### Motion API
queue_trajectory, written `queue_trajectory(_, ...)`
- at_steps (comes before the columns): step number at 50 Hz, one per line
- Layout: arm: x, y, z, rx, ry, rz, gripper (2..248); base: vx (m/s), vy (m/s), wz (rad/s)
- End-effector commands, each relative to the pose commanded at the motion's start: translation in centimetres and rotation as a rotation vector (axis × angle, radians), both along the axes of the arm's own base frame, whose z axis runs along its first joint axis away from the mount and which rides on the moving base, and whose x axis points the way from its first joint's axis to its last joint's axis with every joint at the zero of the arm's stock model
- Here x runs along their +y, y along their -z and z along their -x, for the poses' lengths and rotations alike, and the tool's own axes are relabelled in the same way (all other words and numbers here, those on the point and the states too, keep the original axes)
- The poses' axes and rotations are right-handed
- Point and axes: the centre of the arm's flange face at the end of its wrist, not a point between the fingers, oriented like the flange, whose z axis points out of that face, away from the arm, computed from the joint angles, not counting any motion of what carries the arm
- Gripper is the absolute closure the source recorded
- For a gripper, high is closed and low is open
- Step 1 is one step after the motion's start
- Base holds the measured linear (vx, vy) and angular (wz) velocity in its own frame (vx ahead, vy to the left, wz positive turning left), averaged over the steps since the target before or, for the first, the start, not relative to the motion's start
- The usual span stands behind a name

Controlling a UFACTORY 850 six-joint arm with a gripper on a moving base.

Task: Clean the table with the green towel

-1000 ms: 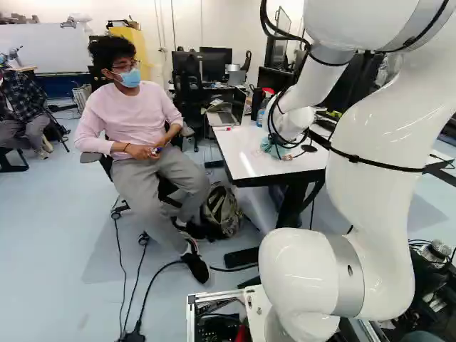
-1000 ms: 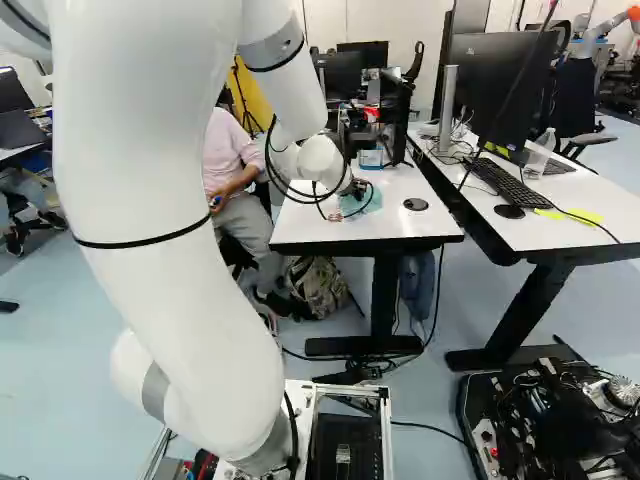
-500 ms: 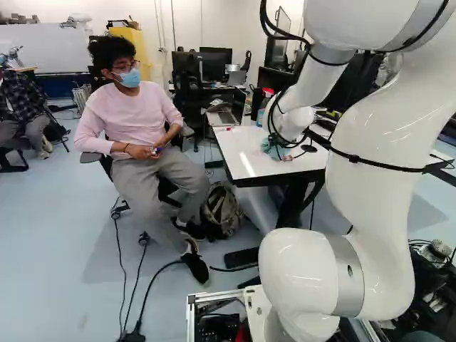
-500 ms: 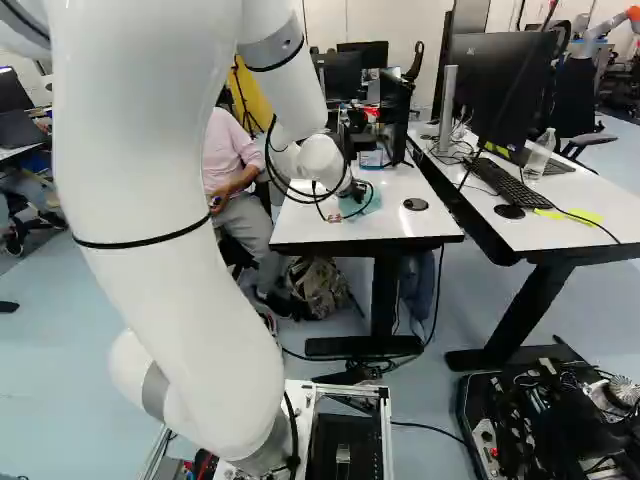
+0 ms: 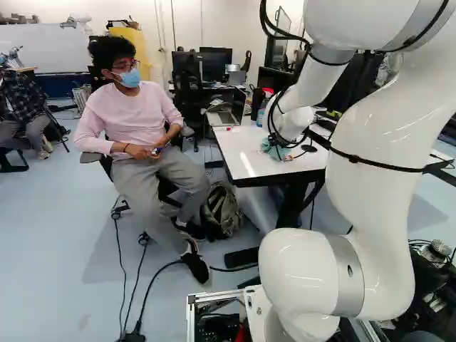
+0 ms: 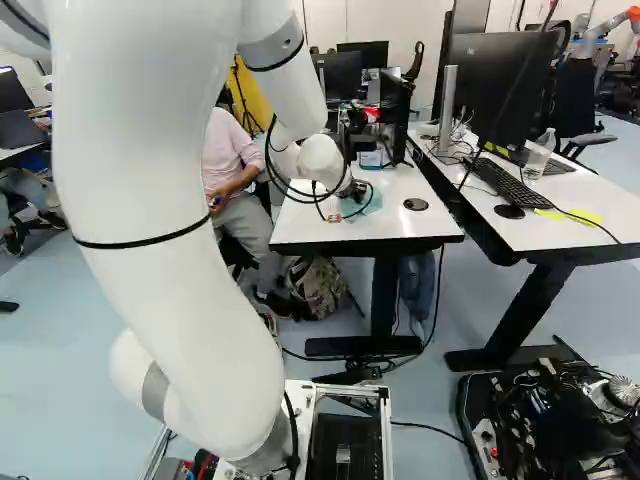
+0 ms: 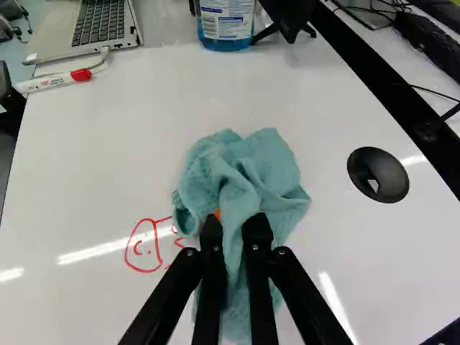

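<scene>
In the right base view my gripper (image 6: 357, 190) is low over the white table (image 6: 400, 235), partly hidden by the wrist and cables. The wrist view has the gripper (image 7: 235, 224) shut on the green towel (image 7: 248, 169), a fold of cloth pinched between both fingers. Crumpled, the towel lies on the tabletop (image 7: 93, 165), spreading ahead of and under the fingers. Red marker drawing (image 7: 144, 248) shows right beside the towel, and its strokes run up to the cloth's edge. What lies beneath the towel is hidden.
Beyond the towel stand a bottle of blue liquid (image 7: 226, 25), a laptop (image 7: 86, 29) and a red-capped marker (image 7: 57, 79). A black grommet (image 7: 378, 175) sits beside the towel. A second desk (image 6: 590, 225) adjoins. A seated person (image 5: 132, 121) is beside the table.
</scene>
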Motion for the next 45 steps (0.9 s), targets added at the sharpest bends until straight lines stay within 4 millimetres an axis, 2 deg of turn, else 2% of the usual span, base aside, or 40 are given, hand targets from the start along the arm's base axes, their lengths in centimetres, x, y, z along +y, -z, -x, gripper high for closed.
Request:
queue_trajectory(26, 0.0, 0.0, -0.2, -0.001, -0.002, 0.0, 213, 0.0, 0.0, 0.0)
queue_trajectory(45, 1.6, 0.1, -2.6, -0.008, -0.043, 0.002, 213, 0.0, 0.0, 0.0)
